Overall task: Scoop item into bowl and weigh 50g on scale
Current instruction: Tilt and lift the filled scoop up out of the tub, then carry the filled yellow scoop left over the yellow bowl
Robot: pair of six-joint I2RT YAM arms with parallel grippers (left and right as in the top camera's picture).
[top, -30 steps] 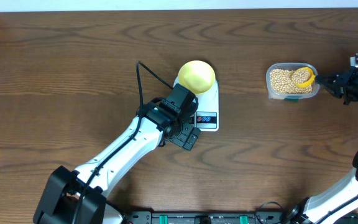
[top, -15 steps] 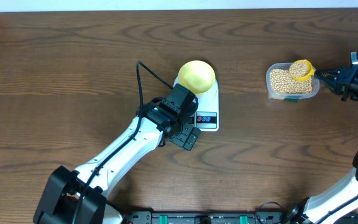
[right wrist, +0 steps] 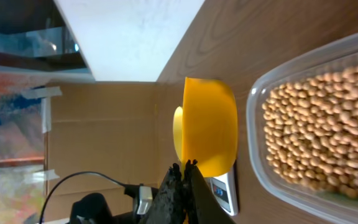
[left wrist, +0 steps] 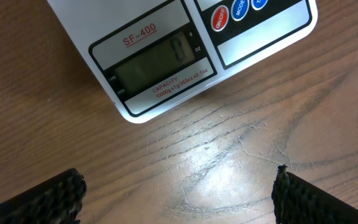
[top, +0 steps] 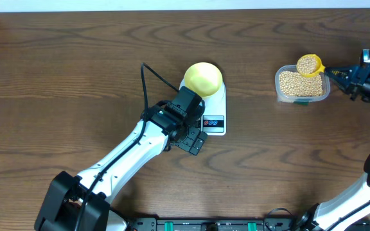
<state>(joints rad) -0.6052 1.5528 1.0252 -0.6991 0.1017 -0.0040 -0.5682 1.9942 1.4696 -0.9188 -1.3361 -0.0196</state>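
Observation:
The pale yellow bowl (top: 203, 78) sits on the white scale (top: 215, 112) at table centre; the scale's grey display (left wrist: 156, 63) shows in the left wrist view. My left gripper (left wrist: 178, 198) is open and empty over bare wood just in front of the scale. My right gripper (top: 336, 74) is shut on the handle of a yellow scoop (top: 309, 64) filled with beans, held above the far edge of the clear tub (top: 302, 85) of beans (right wrist: 319, 127). The right wrist view shows the scoop's underside (right wrist: 210, 127) and my shut fingers (right wrist: 184, 171).
The table's far edge and a white surface run along the back (top: 185, 5). My left arm (top: 127, 157) stretches diagonally from the front left to the scale. Cardboard stands beyond the table in the right wrist view (right wrist: 104, 124).
My right gripper has lifted the scoop out of the beans in the tub and raised it, loaded, toward the tub's far edge. The left arm has not moved.

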